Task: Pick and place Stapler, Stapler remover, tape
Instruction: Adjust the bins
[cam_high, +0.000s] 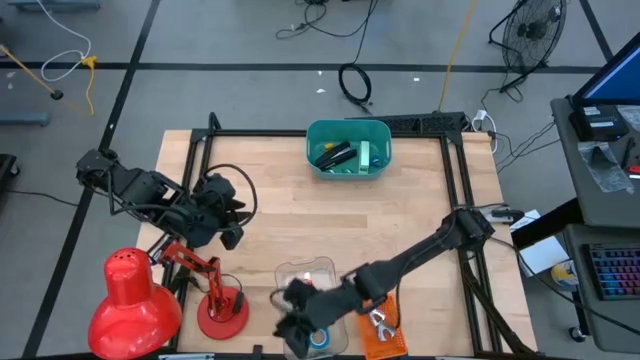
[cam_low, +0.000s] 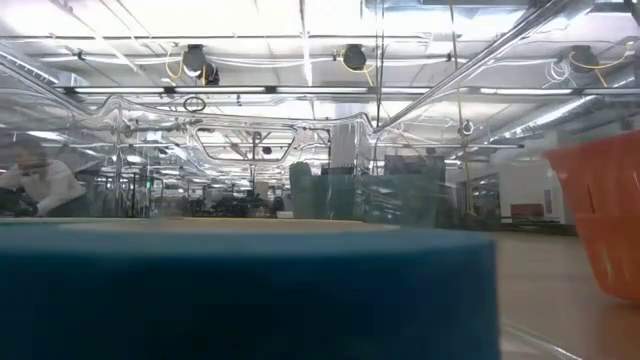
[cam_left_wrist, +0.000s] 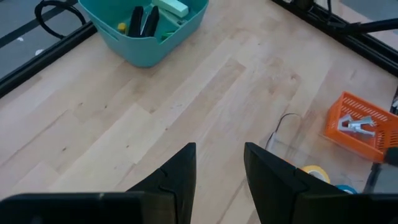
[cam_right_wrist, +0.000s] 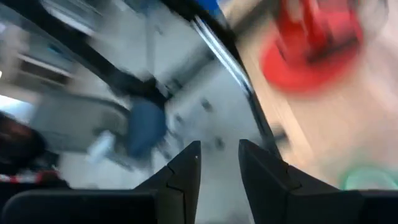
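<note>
Right tool (cam_high: 296, 318) high at near counter edge, over clear tray (cam_high: 306, 272) by blue tape (cam_high: 318, 340); fingers (cam_right_wrist: 186, 171) slightly parted, nothing seen held. Left tool (cam_high: 232, 222) idle at counter's left side beside red lamp (cam_high: 135, 300), fingers (cam_left_wrist: 180, 171) a little apart, empty. Yellow tape (cam_left_wrist: 316, 172) and blue roll in clear tray. Stapler remover (cam_left_wrist: 356, 126) in orange basket (cam_high: 384, 338), near right. Stapler (cam_high: 333, 155) in teal bin (cam_high: 347, 148), far centre of counter (cam_high: 330, 215).
</note>
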